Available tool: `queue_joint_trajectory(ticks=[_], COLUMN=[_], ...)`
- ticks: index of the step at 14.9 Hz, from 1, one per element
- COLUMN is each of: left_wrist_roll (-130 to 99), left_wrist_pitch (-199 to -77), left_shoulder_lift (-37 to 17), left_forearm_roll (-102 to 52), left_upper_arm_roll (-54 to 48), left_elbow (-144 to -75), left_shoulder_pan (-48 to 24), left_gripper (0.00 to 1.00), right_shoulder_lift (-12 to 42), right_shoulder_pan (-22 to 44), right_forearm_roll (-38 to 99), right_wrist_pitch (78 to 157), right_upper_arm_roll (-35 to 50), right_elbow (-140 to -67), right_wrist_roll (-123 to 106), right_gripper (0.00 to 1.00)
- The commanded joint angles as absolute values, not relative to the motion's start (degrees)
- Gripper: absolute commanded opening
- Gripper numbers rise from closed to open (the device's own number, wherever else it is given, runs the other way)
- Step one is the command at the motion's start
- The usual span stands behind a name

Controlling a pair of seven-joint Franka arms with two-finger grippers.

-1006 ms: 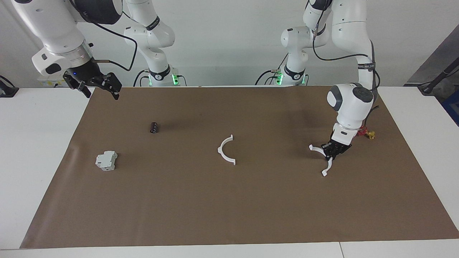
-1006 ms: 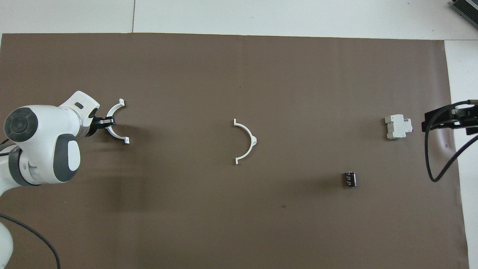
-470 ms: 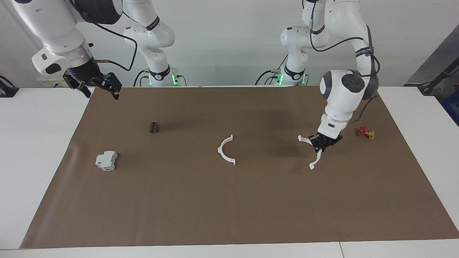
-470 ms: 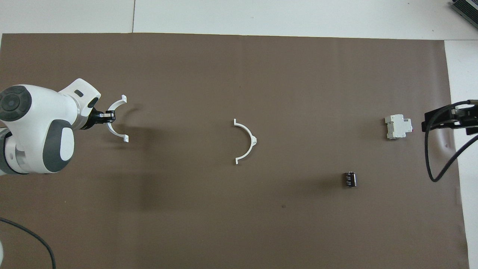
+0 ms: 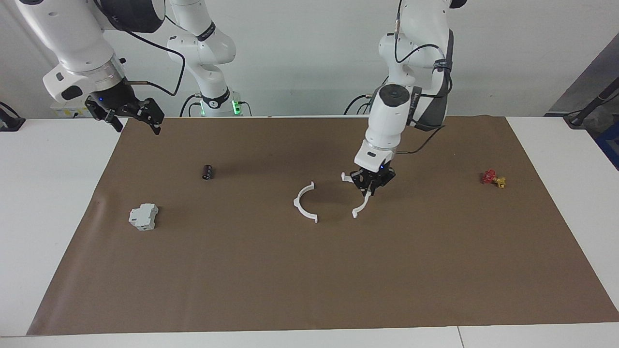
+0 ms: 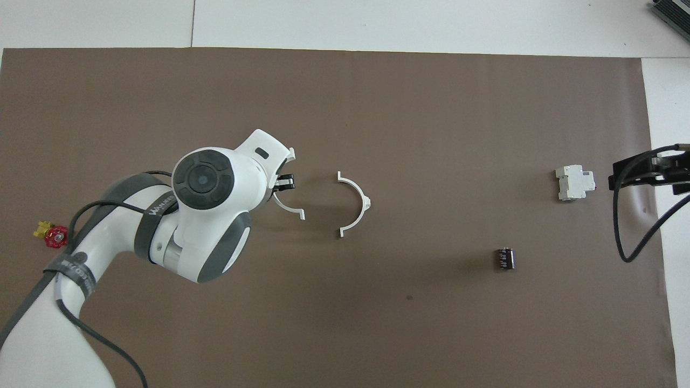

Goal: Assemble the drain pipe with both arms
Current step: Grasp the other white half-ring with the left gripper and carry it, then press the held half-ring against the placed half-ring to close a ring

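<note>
The drain pipe was in two pieces at this moment: one half-ring [image 5: 305, 203] lay flat on the brown mat [image 5: 309, 280] near the middle of the table, and the other half-ring [image 5: 361, 199] hung in the left gripper [image 5: 370, 185], whose fingers were pinched tight on the middle of its arc. Over the last second the left arm had carried that piece a long way, from the left arm's end of the table, close to the small red and yellow valve [image 5: 493, 178], to a spot just beside the resting half. The held half was well above the mat, its open side turned toward the open side of the lying half, with a clear gap between their ends. That change likely meant the carrying was nearly done and the joining was next, which would call for lining up the tabbed ends before pressing them together. The right gripper [image 5: 126, 114] waited in the air over the mat's corner at the right arm's end, fingers spread wide and empty, well apart from the grey-white block [image 5: 143, 216] and the black cylinder [image 5: 208, 171].
</note>
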State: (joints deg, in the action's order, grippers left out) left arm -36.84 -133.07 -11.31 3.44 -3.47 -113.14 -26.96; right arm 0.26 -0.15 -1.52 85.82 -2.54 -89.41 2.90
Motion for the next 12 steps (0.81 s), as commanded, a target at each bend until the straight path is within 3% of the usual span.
queue_joint_trajectory(ticks=[1, 6, 12], left_wrist_roll=[-41.0, -41.0, -41.3], left_wrist_pitch=[-133.4, -133.5, -133.4], left_shoulder_lift=[-21.5, -20.7, -20.7], left_forearm_roll=[4.5, 7.1, 7.1], left_upper_arm_roll=[-2.5, -2.5, -2.5], left_elbow=[-104.6, -110.0, -110.0], left_shoulder_pan=[-30.8, -31.9, -32.8], left_gripper=[0.00, 0.00, 0.00], right_shoulder_lift=[-0.5, -0.5, -0.5], right_shoulder_pan=[-0.5, -0.5, -0.5], right_forearm_roll=[-0.6, -0.6, -0.6], right_wrist_pitch=[86.7, 86.7, 86.8], right_upper_arm_roll=[-2.4, -2.4, -2.4], right_elbow=[-90.6, -90.5, -90.6], right_wrist_roll=[1.3, 1.3, 1.3], right_gripper=[1.00, 1.00, 1.00])
